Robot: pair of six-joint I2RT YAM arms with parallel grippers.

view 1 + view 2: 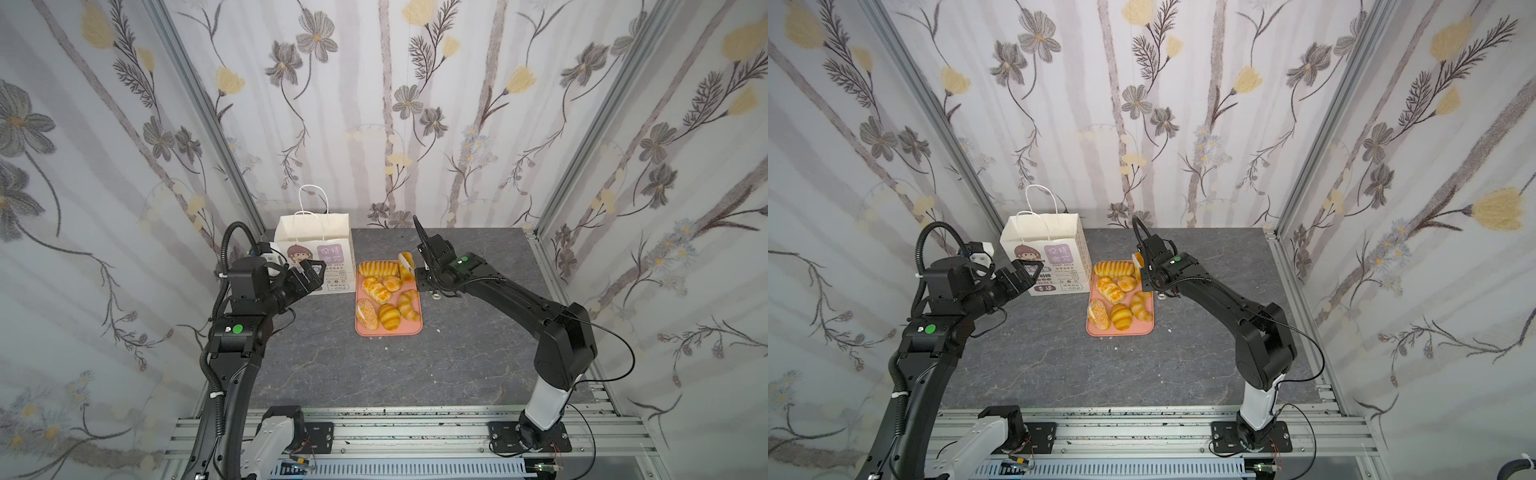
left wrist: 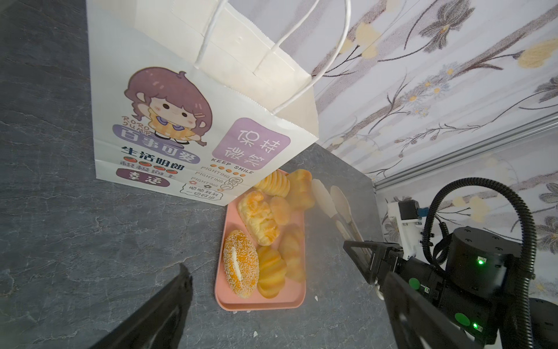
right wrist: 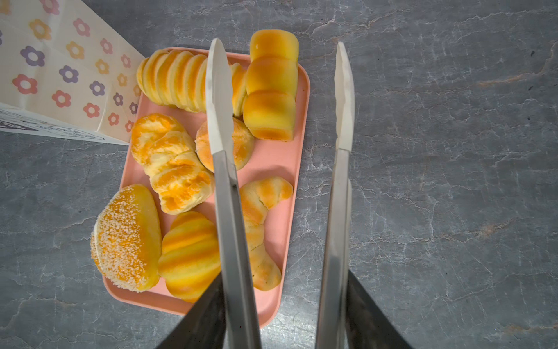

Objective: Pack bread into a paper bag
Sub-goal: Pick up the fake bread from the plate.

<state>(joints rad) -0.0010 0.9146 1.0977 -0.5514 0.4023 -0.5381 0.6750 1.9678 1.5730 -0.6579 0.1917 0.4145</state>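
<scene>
The right gripper (image 3: 283, 290) clamps steel tongs (image 3: 228, 211), white tips spread, one hanging over the bread (image 3: 175, 169) heaped on the pink tray (image 3: 271, 157) just below; farther off, beside the tray, the paper bag (image 1: 307, 232) stands upright, directly ahead of the left gripper (image 2: 262, 255), its jaws wide apart.

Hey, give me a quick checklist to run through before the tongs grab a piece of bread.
1. The paper bag upright, mouth open: ok.
2. The right gripper clamped on the tongs: ok.
3. Tong tips spread apart: ok.
4. The left gripper open, not gripping the bag: ok.
5. The bread lying on the pink tray: ok.
6. Tips' height above the bread: cannot tell.
</scene>
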